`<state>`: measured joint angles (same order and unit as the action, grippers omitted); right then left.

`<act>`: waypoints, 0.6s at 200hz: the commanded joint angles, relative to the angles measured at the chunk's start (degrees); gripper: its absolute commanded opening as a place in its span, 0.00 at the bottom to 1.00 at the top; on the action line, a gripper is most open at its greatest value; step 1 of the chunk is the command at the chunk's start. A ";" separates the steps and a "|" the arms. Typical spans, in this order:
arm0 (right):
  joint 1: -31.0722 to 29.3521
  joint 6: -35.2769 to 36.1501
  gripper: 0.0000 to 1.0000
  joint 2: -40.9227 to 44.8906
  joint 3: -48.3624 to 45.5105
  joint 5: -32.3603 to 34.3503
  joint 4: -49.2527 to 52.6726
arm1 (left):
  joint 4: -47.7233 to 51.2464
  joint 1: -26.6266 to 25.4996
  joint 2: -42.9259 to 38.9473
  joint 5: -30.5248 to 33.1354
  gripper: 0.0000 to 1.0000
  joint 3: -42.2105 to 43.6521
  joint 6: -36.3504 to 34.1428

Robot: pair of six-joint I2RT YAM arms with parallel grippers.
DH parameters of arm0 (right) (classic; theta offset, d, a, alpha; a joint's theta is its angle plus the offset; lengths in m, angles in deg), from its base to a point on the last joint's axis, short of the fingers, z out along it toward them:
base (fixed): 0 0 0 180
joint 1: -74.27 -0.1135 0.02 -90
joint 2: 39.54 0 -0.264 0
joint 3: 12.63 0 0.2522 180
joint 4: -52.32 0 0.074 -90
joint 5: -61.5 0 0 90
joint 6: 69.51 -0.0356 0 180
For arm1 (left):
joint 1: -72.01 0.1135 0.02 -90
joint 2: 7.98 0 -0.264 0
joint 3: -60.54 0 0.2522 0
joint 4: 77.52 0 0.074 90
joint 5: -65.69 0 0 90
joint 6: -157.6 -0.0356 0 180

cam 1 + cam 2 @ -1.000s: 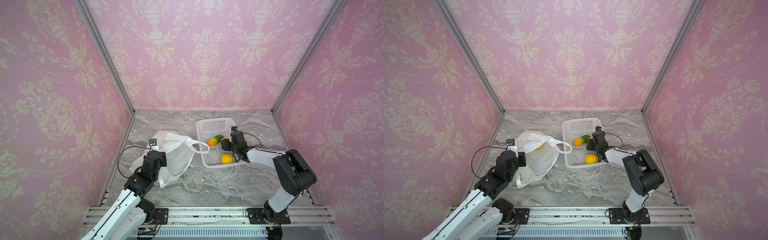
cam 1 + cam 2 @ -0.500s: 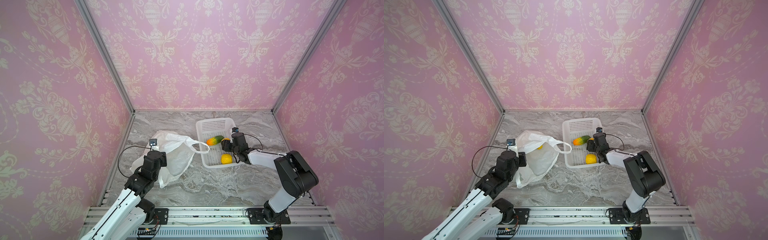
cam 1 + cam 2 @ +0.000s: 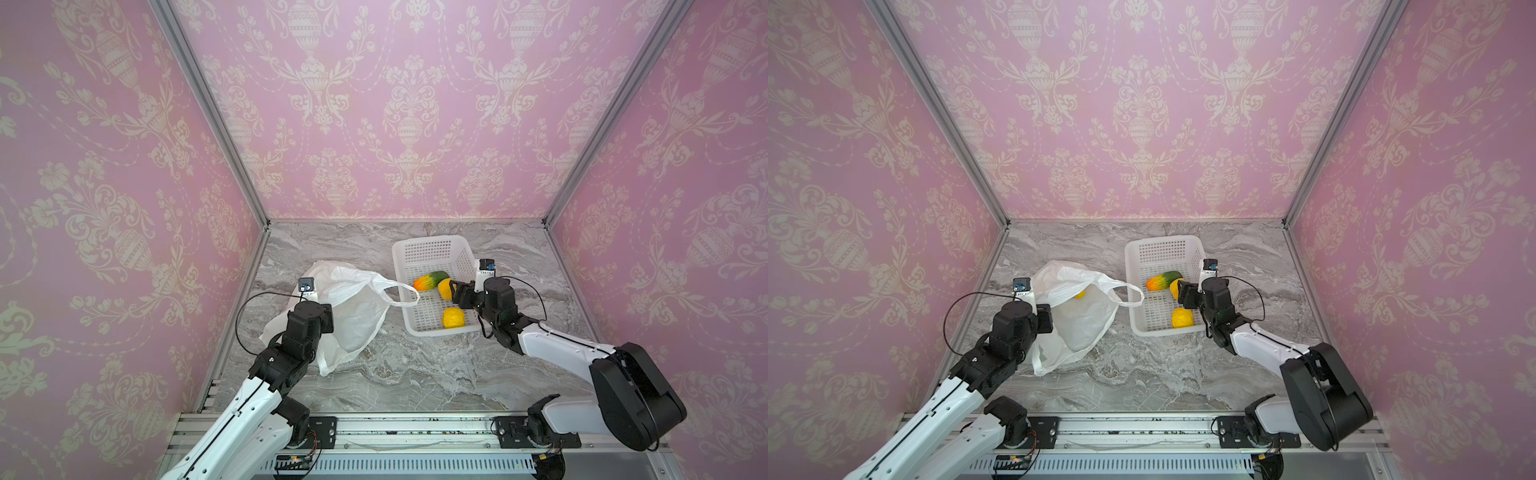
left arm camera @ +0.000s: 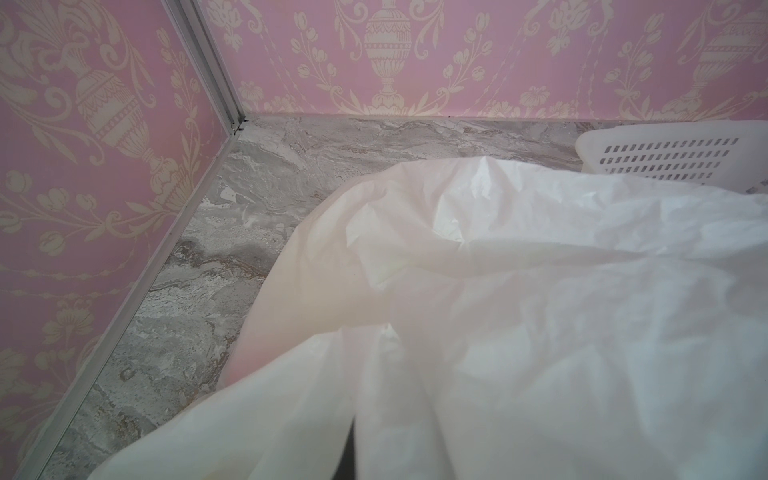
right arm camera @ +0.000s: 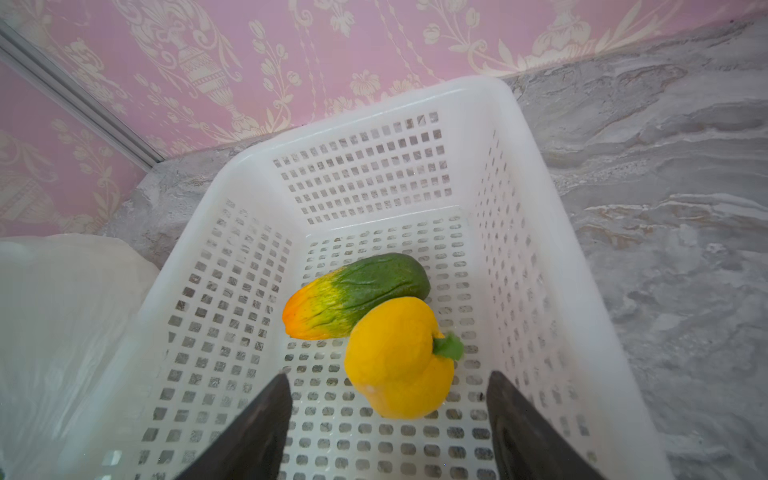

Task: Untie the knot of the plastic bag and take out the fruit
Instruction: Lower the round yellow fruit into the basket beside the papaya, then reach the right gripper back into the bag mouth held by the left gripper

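Over the basket (image 3: 432, 249), the right gripper (image 5: 387, 376) stands open, clear of the yellow fruit (image 5: 390, 332) resting inside. The left gripper (image 3: 1045, 319) clamps the plastic bag (image 3: 353, 307) by its edge, mouth untied. Step: unloading. The next move likely calls for reaching into the bag for the remaining fruit (image 3: 1079, 294).

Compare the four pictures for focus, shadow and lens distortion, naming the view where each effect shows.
Left wrist view: the plastic bag fills the lower right of the frame, soft and out of focus. Right wrist view: the right gripper shows fingers as dark blurred wedges, while the yellow fruit and basket are sharp. Both top views: even light, faint shadows on the table, corner posts splaying outward.
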<state>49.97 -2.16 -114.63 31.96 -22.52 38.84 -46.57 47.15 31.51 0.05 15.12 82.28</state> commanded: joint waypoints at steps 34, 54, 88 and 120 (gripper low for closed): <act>-10.73 11.84 0.70 11.78 -3.75 3.88 -5.45 | -0.14 0.43 -0.68 1.00 0.00 -0.06 0.44; -16.28 16.91 0.67 15.98 -4.04 3.87 -5.20 | -0.23 0.43 -0.55 0.95 0.00 0.10 0.44; -26.09 25.04 0.57 19.88 -4.30 -1.68 -5.84 | -0.04 0.43 -0.58 0.69 0.00 0.11 0.53; -33.56 30.30 0.52 11.64 -0.58 -5.45 -6.93 | -0.31 0.43 -1.18 0.87 0.00 0.19 0.44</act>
<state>20.42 21.00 -96.88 28.59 -24.19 32.68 -46.57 47.15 31.18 0.05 15.12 82.28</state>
